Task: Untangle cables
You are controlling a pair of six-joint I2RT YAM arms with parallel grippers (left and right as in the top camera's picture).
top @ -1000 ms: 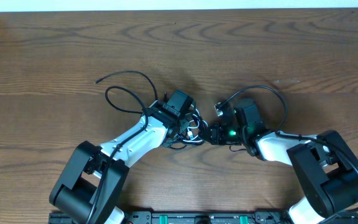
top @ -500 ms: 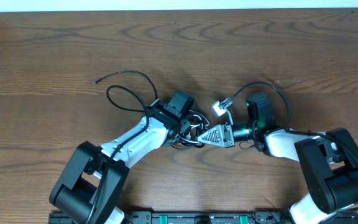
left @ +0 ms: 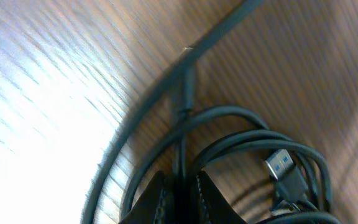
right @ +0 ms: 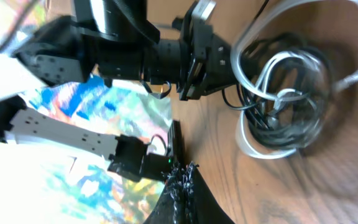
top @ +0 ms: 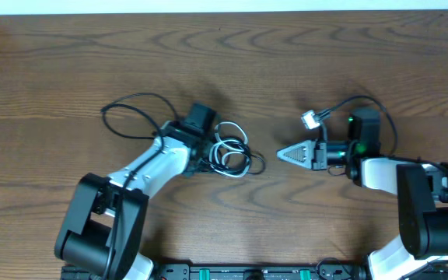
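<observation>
Black cables [top: 232, 159] (one strand whitish) against a brown wood-grained table [top: 286, 62].

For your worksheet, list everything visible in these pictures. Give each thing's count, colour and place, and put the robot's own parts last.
cable tangle: one bundle, black cords with a whitish strand, on the table just right of the left gripper
USB plug: one, silver with a blue insert, within the tangle
black cable loop: one, black, left of the left arm's wrist
plug-ended cable: one, dark with a pale plug, just above the right gripper
table: one, brown wood grain, under everything
base rail: one, black with green parts, bottom edge
left gripper: one, black, closed on a black cord
right gripper: one, fingers together, pointing at the tangle across a gap
</observation>
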